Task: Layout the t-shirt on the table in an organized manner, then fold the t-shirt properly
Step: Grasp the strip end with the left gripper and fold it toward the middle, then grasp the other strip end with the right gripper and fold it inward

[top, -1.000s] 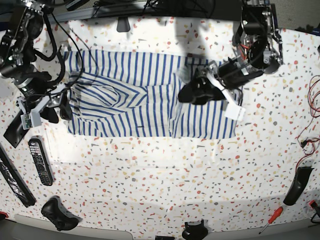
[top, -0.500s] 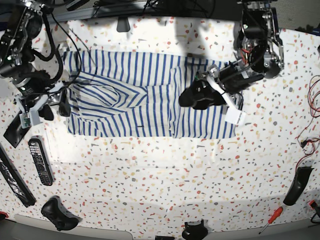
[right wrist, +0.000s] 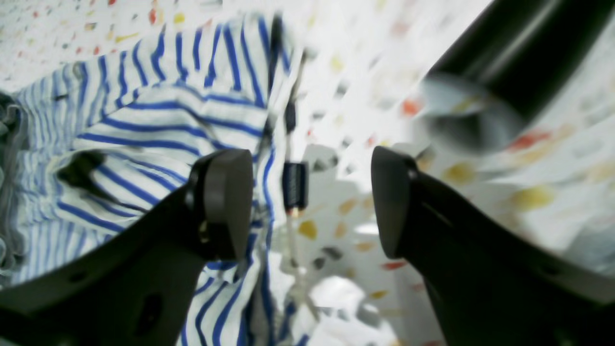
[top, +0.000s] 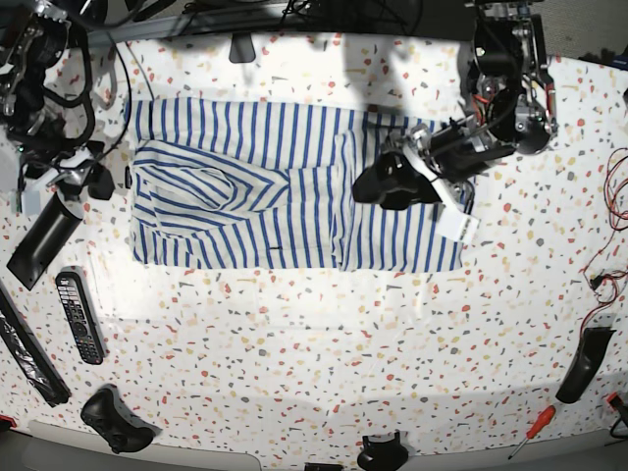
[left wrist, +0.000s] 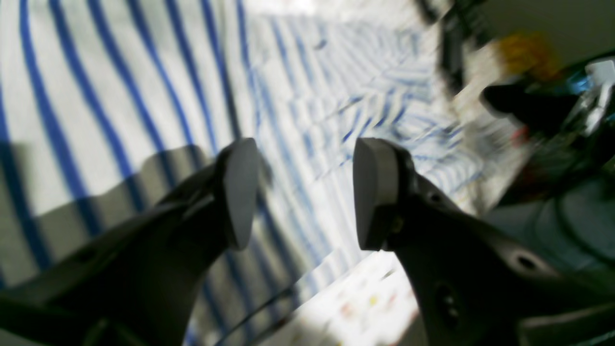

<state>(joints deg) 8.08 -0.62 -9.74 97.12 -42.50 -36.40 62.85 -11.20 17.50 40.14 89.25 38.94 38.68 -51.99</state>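
Observation:
The t-shirt (top: 255,186), white with thin blue stripes, lies spread across the back of the speckled table (top: 324,343), with a rumpled fold on its left half. My left gripper (top: 361,186) hovers over the shirt's right half. In the left wrist view it (left wrist: 305,192) stands open with only striped cloth (left wrist: 120,86) below. My right gripper (top: 90,183) sits just off the shirt's left edge. The right wrist view shows it (right wrist: 307,202) open above the cloth edge (right wrist: 158,125) and a small dark tag (right wrist: 294,185), gripping nothing.
At the left lie a long black block (top: 44,240), a remote (top: 78,316), a black strip (top: 27,348) and a game controller (top: 116,420). To the right are red wires (top: 613,226), a black handle (top: 581,365) and a red screwdriver (top: 530,432).
My right gripper has opened, let go of the shirt's left edge and drawn back to the left. The left fold has not changed. The left gripper has barely shifted.

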